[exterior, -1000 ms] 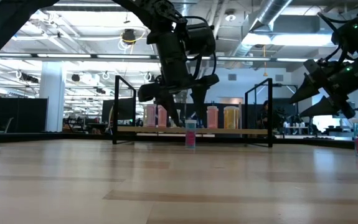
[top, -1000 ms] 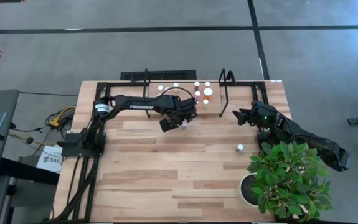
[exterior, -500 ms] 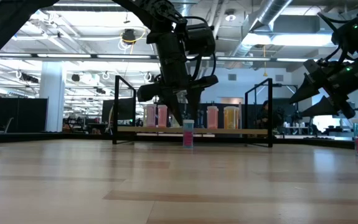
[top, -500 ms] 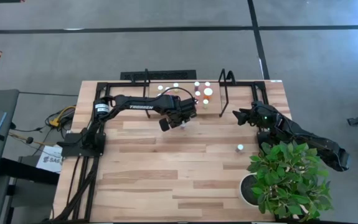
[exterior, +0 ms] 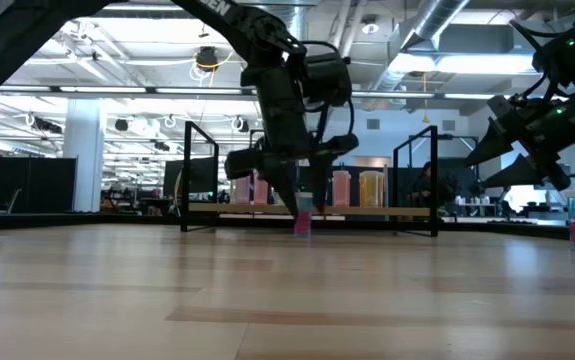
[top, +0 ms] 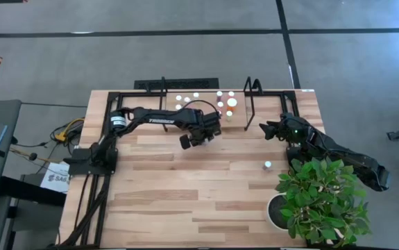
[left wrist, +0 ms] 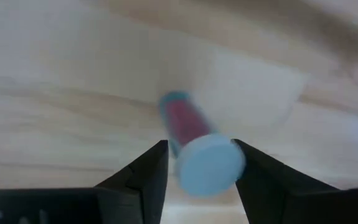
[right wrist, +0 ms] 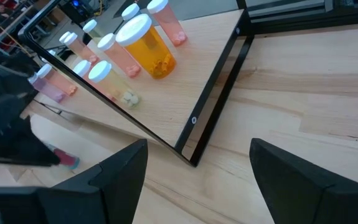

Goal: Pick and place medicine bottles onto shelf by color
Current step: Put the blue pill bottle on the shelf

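The left end effector (top: 198,138) hangs low over the light plank table (top: 157,208), just in front of the shelf (top: 171,114), a pale wooden board framed in thin black tubing with two upright black hoops. Between its two dark fingers (left wrist: 142,176) sits a small pink medicine bottle with a white round cap (left wrist: 194,154). In the left wrist view the cap fills the narrow gap between the fingertips and both fingers press against it, so the end effector is closed on this bottle. In the low view the same pink bottle (exterior: 303,221) shows at the fingertips, right at the table surface; whether its base touches the wood cannot be told.

On the shelf stand further medicine bottles. The right wrist view shows a larger-capped orange bottle (right wrist: 146,45) among several slim pink ones (right wrist: 169,22), with a yellowish one (right wrist: 112,83) nearest the shelf's front tube.

The right end effector (top: 266,130) hovers above the table near the shelf's right hoop, well apart from the left one. Its two dark fingers (right wrist: 110,178) stand wide with nothing between them. A lone white-capped bottle (top: 267,165) stands on the table in front of it, close to a leafy green plant in a round white pot (top: 318,200) at the table's right front corner.
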You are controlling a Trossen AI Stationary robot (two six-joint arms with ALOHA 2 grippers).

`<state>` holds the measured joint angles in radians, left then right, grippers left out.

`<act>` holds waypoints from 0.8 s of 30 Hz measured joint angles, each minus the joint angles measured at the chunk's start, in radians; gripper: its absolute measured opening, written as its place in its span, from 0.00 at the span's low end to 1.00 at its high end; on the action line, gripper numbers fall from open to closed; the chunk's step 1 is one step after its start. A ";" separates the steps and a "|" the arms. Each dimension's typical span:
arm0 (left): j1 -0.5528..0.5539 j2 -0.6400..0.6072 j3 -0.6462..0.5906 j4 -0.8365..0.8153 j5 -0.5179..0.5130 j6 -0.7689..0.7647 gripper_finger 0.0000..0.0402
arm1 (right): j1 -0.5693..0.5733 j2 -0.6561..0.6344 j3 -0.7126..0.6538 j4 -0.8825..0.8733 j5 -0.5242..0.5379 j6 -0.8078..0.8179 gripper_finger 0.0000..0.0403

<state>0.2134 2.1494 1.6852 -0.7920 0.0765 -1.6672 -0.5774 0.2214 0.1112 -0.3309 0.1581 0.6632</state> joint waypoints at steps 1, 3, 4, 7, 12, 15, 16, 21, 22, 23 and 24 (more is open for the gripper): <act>0.002 0.003 0.000 -0.001 0.020 0.007 0.39 | 0.000 0.000 0.000 0.000 0.000 0.000 0.76; 0.004 0.000 0.001 -0.003 0.016 0.012 0.39 | 0.000 0.001 0.000 0.000 0.000 0.000 0.76; 0.005 -0.001 0.002 0.001 0.000 0.008 0.39 | 0.000 0.001 0.000 0.000 0.000 0.000 0.76; 0.006 -0.003 0.002 -0.005 -0.024 -0.001 0.39 | 0.000 0.000 0.000 0.000 0.000 0.000 0.76; 0.005 -0.005 0.002 -0.005 -0.023 -0.002 0.39 | 0.000 0.000 0.000 0.001 0.000 0.000 0.76; 0.006 -0.005 0.002 -0.009 -0.032 -0.003 0.39 | 0.000 0.000 0.000 0.001 0.000 0.000 0.76; 0.008 -0.005 0.002 -0.009 -0.032 -0.003 0.37 | 0.000 0.000 0.000 0.001 0.000 0.000 0.76; 0.009 -0.005 0.002 -0.010 -0.032 -0.004 0.28 | 0.000 0.000 0.000 0.001 0.000 0.000 0.76; 0.009 -0.005 0.002 -0.010 -0.032 -0.004 0.25 | 0.000 0.000 0.000 0.001 0.000 0.000 0.76; 0.009 -0.005 0.002 -0.010 -0.032 -0.004 0.23 | 0.000 0.000 0.000 0.001 0.000 0.000 0.76; 0.009 -0.005 0.002 -0.010 -0.032 -0.005 0.21 | 0.000 0.000 0.000 0.001 0.000 0.000 0.76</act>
<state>0.2226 2.1441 1.6867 -0.8024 0.0448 -1.6717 -0.5775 0.2218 0.1112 -0.3298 0.1581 0.6632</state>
